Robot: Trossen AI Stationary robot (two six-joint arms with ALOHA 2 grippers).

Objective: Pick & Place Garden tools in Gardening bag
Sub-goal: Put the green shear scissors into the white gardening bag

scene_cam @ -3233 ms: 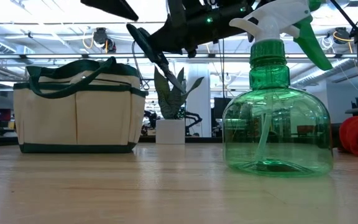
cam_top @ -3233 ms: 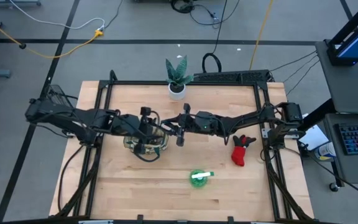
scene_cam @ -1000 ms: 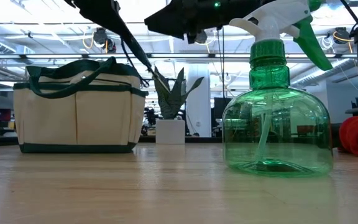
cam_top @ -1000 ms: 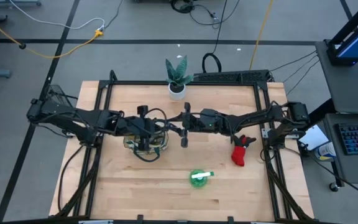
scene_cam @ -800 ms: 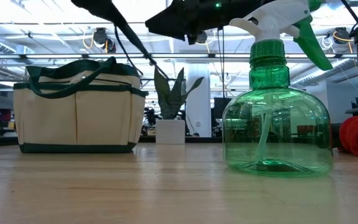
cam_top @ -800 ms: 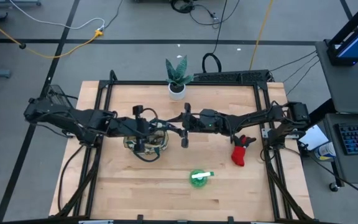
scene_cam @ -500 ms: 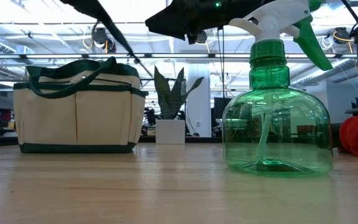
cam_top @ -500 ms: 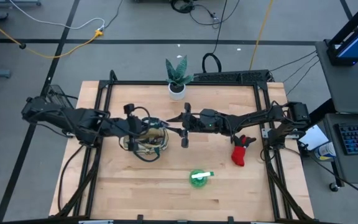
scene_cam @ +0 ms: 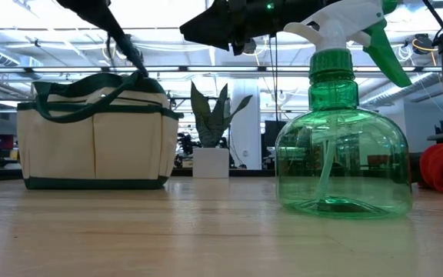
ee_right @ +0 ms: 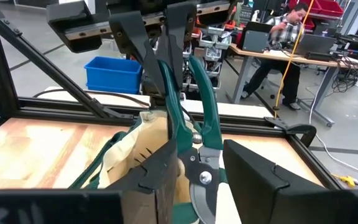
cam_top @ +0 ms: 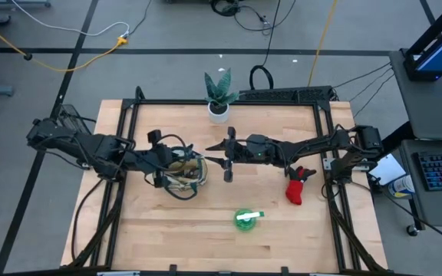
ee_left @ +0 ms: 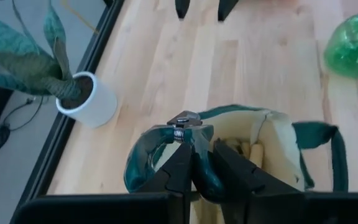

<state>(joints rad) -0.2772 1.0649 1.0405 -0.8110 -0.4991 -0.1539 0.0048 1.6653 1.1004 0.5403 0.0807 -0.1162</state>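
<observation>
Left gripper (cam_top: 166,159) above the left part of the table (cam_top: 206,238), over the left rim of the gardening bag (cam_top: 184,176). Fingers clamped together on the dark green handles of the pruning shears (ee_left: 184,124). In the left wrist view, handles pinched between the two dark fingers, pivot bolt and short blades just beyond the fingertips, directly above the open mouth of the bag (ee_left: 278,134). In the low view, shears (scene_cam: 125,48) slanting down from the upper left, tip right at the bag's dark loop handle (scene_cam: 91,85), not yet inside.

Bag upright on the table, left of the middle, well clear of every edge. Cream walls, dark green trim, mouth open. Pale wooden handles (ee_left: 244,150) already lying inside.

Right gripper (cam_top: 209,161) held in the air just right of the bag, near the middle of the table, pointing at the shears. Fingers apart, nothing between them. Near the shears' blade end but not touching: a clear gap in the left wrist view between the blades and the two dark fingertips beyond.

Elsewhere on the table: red-black glove (cam_top: 298,185) near the right edge, green spray bottle (cam_top: 244,218) toward the front edge, potted plant (cam_top: 219,93) at the middle of the far edge.
</observation>
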